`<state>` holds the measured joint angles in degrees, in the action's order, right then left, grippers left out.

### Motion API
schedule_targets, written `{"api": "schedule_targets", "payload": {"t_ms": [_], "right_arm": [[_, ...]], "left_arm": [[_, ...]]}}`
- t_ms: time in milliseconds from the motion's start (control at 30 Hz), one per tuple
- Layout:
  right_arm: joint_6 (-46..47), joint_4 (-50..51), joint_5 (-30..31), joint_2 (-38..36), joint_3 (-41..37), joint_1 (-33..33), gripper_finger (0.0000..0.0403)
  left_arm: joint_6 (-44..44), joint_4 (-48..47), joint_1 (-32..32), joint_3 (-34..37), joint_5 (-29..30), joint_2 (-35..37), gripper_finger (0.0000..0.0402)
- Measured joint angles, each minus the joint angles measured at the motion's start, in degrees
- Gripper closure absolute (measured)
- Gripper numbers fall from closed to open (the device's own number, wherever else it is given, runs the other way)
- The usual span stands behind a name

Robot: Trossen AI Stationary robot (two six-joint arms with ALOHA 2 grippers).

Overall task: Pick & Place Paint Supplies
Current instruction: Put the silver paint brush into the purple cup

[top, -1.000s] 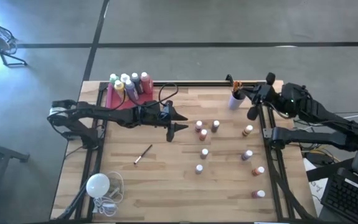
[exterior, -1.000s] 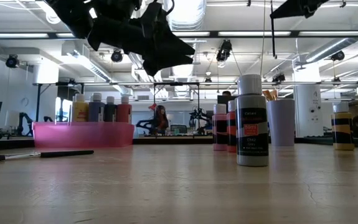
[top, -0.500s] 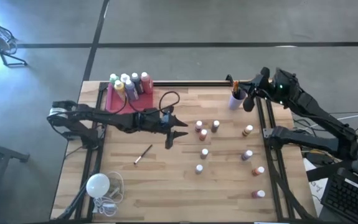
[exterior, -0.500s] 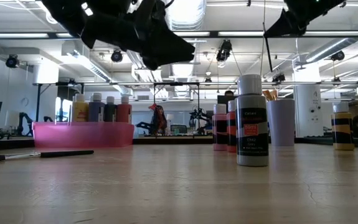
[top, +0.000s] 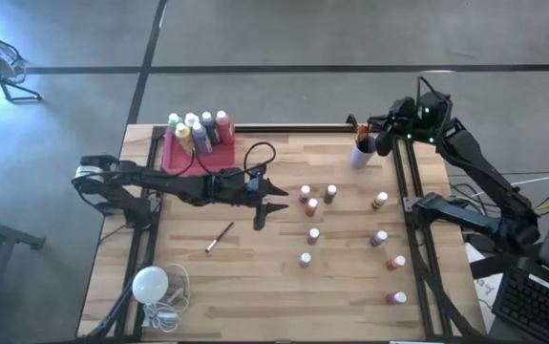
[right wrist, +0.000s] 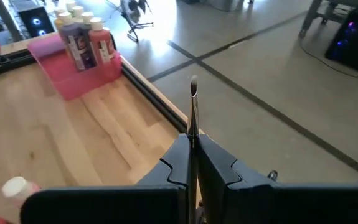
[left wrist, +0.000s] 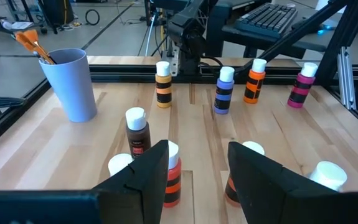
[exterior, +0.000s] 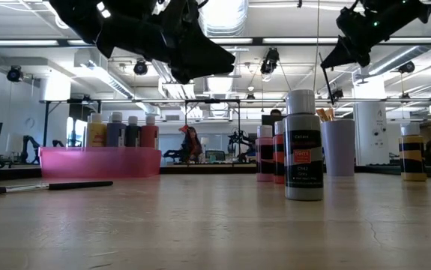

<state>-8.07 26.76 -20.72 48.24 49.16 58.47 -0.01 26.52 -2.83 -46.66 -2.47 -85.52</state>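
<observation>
1. Two dark arms work over a wooden counter (top: 255,287), seen from straight above.
2. The right claw (top: 383,145) hangs at the counter's 1 o'clock corner. It is pinched narrow on a thin paintbrush (right wrist: 193,115), which stands lengthwise between its fingers with the bristle tip pointing away from the wrist.
3. A pale blue cup (top: 360,155) already holding brushes stands on the counter just at 8 o'clock of that claw. The right arm is much the nearer one to it.
4. My judgement: the coming move turns on bringing the held brush, long axis upright, over the cup's mouth before letting go.
5. The left claw (top: 270,195) hovers near the counter's middle, fingers partly open and holding nothing.
6. Small white-capped paint bottles (top: 310,204) stand scattered at 3 o'clock of the left claw; the closest pair is just beyond its fingertips, the rest trail off toward 4 o'clock.
7. A pink tray (top: 174,153) at the counter's 11 o'clock corner holds several larger bottles, upright and touching.
8. A loose brush (top: 220,237) lies flat at 7 o'clock of the left claw, its long axis running from 1 to 7 o'clock.
9. A white bulb with a cord (top: 150,284) rests at the 7 o'clock corner, well apart.
</observation>
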Motion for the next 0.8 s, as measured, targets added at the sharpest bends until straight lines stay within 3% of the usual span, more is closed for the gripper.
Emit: {"api": "schedule_targets", "payload": {"t_ms": [233, 400, 800], "right_arm": [[-0.3, -1.4, -2.5, -0.2, -2.4, 1.0, 0.0394], [1.8, -8.7, -2.3, -0.2, -7.2, 1.0, 0.0394], [2.9, -15.4, 2.3, -3.1, -14.7, 1.2, 0.0394]], "left_arm": [[0.0, 0.0, 0.0, 0.0, 0.0, 0.0, 0.0229], [-0.3, 0.0, 0.0, 0.1, 0.0, 0.0, 0.0229], [-0.4, 0.0, 0.0, 0.1, 0.0, 0.0, 0.0229]]}}
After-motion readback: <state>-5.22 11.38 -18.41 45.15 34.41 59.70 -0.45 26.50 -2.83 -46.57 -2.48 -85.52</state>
